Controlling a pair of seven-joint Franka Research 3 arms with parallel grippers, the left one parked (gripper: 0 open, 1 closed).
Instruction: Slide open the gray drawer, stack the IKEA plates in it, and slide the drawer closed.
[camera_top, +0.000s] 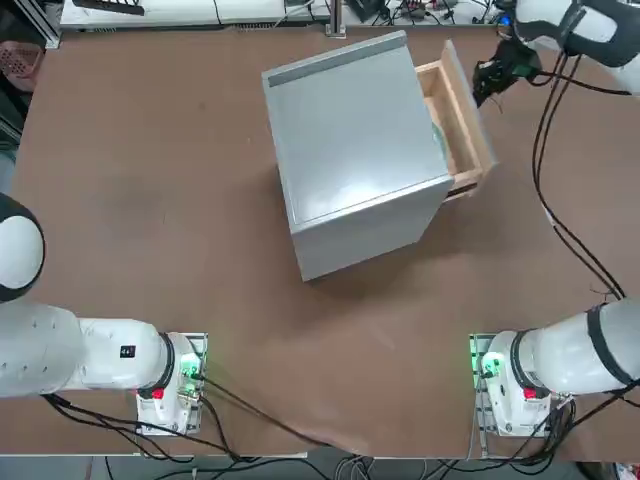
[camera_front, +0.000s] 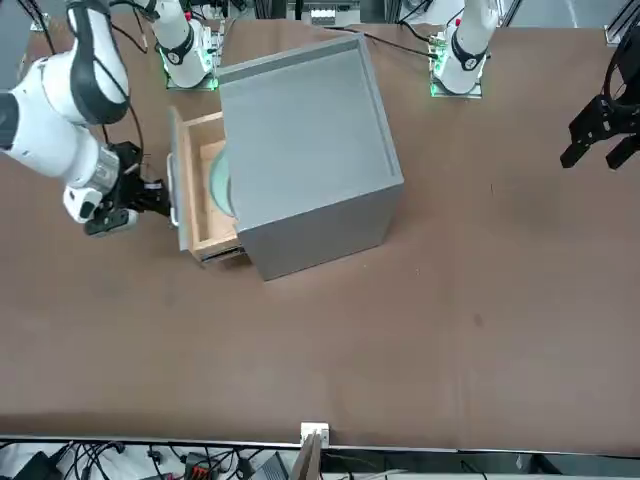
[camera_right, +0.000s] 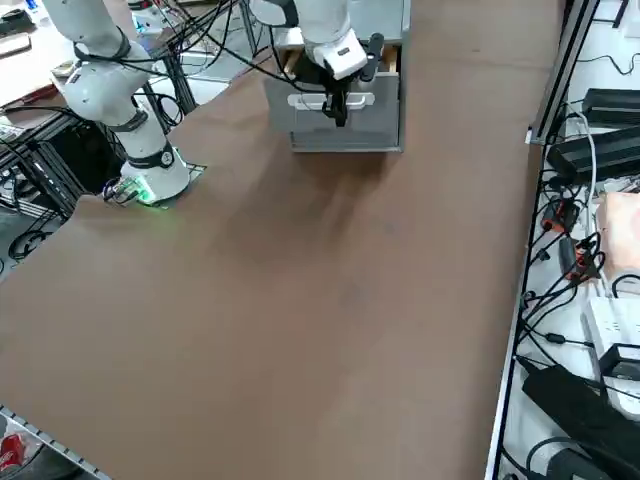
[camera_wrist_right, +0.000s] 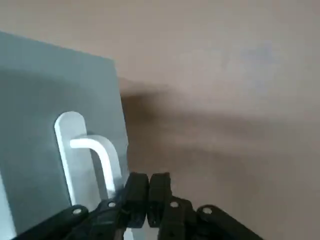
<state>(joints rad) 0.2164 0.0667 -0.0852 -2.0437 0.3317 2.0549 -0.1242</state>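
The gray drawer cabinet (camera_top: 360, 160) stands mid-table with its light wood tray (camera_top: 455, 120) pulled partly out. A pale green plate (camera_front: 220, 180) lies in the tray, mostly hidden under the cabinet top; I cannot make out any other plate. My right gripper (camera_front: 160, 190) is at the outer face of the drawer front (camera_right: 345, 115), fingers shut with nothing between them. In the wrist view the closed fingertips (camera_wrist_right: 136, 192) sit right beside the lower end of the white handle (camera_wrist_right: 95, 155), not around it.
Bare brown tabletop surrounds the cabinet (camera_front: 310, 150). My right arm's cables (camera_top: 560, 200) trail over the table on my right side. Cables and power strips (camera_right: 590, 150) lie beyond the table's right edge.
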